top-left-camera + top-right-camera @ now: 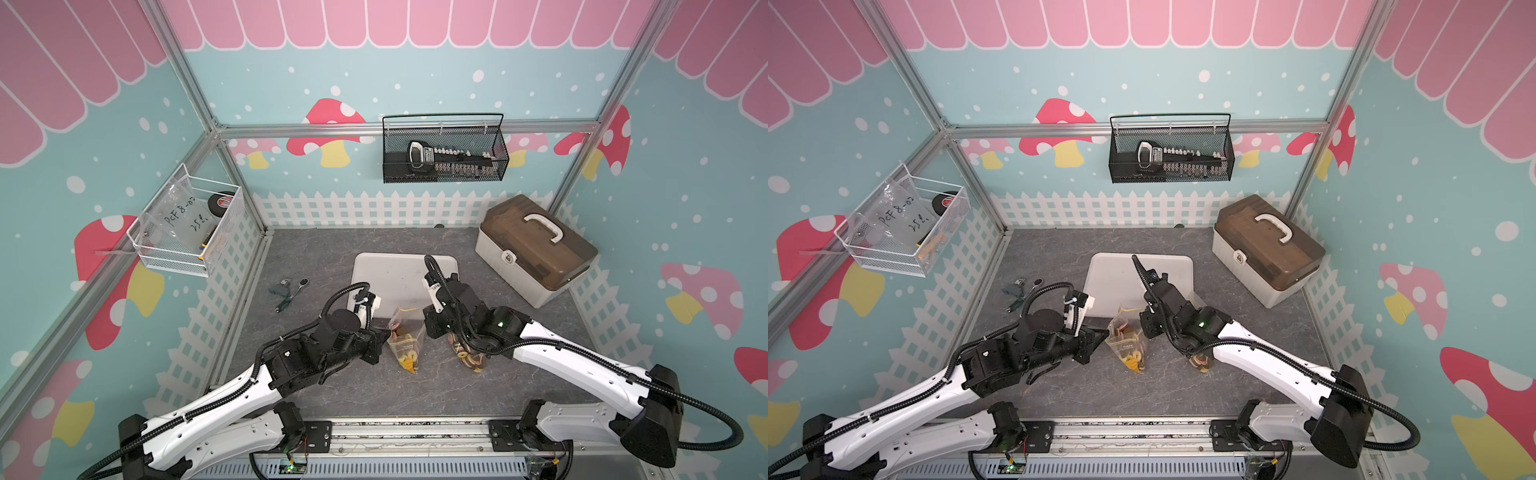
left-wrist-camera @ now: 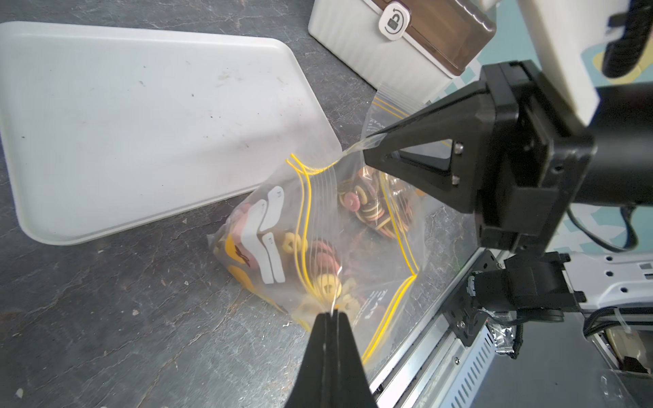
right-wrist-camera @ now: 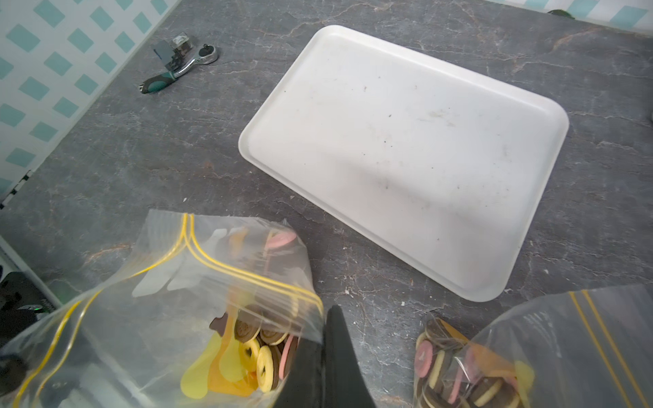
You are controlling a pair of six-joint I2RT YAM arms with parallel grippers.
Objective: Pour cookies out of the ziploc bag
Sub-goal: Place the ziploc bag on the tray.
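The left gripper is pressed together on one lip of the ziploc bag, and the right gripper pinches the opposite lip, so the mouth stretches between them. The cookies lie low inside the bag, toward the tabletop's near edge. A white tray lies just beyond. A second bag sits partly hidden under the right arm.
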